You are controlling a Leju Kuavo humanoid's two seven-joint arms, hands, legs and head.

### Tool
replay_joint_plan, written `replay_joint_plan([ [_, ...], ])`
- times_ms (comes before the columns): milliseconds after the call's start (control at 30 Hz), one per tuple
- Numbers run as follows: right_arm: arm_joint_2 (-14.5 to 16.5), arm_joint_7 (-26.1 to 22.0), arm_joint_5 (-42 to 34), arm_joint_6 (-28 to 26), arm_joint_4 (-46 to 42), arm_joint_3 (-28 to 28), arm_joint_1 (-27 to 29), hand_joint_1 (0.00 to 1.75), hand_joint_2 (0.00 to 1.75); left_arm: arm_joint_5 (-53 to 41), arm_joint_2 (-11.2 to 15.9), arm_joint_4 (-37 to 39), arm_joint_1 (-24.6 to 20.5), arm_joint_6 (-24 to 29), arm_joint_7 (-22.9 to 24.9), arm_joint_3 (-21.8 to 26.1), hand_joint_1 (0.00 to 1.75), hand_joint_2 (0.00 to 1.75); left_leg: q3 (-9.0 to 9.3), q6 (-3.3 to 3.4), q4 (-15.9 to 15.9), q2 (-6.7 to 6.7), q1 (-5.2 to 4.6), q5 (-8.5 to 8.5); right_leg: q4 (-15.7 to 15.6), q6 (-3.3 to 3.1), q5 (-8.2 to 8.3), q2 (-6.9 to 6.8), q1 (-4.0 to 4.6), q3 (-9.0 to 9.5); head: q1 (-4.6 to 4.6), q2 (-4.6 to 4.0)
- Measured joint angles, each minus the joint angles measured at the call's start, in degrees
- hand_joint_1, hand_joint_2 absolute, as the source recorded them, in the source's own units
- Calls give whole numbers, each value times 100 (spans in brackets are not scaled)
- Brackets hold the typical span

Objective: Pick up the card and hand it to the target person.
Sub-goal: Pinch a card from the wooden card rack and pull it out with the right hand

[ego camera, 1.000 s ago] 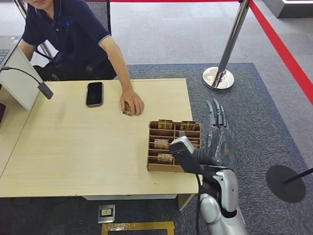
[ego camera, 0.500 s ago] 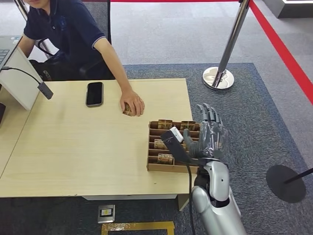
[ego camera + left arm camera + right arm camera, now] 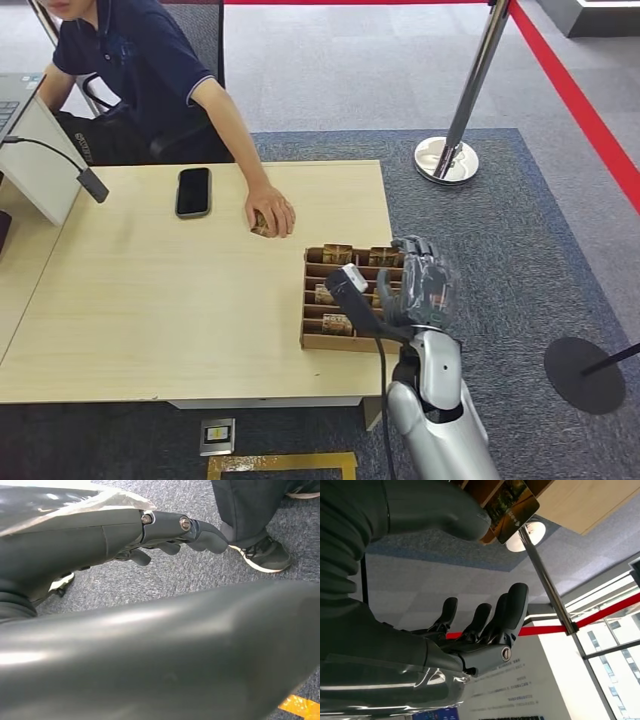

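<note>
The right hand (image 3: 423,285) hovers over the card box (image 3: 311,338), fingers apart, holding nothing. One card (image 3: 512,507) stands beside its thumb. The person's hand (image 3: 270,211) covers another card on the table (image 3: 151,300).

My right arm (image 3: 438,400) is silver with a black cable alongside. Its hand (image 3: 423,285) has dark fingers (image 3: 501,615), a thick grey thumb (image 3: 433,510) and a round screw at one finger's base.

Bare tabletop (image 3: 173,300) lies open left of the card tray (image 3: 308,300); the person's hand (image 3: 270,212) blocks beyond.
</note>
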Motion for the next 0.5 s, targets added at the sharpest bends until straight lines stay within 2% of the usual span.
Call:
replay_joint_plan([
  [267,15,142,184,236,128,-40,5,65,175,-17,0,2,0,-1,-1,0,0,0,0,0,0,0,0,0,0,0,0,0,0,0,0,0],
  [500,16,366,377,342,369,-90,-42,72,175,-25,0,2,-1,-2,-1,0,0,0,0,0,0,0,0,0,0,0,0,0,0,0,0,0],
])
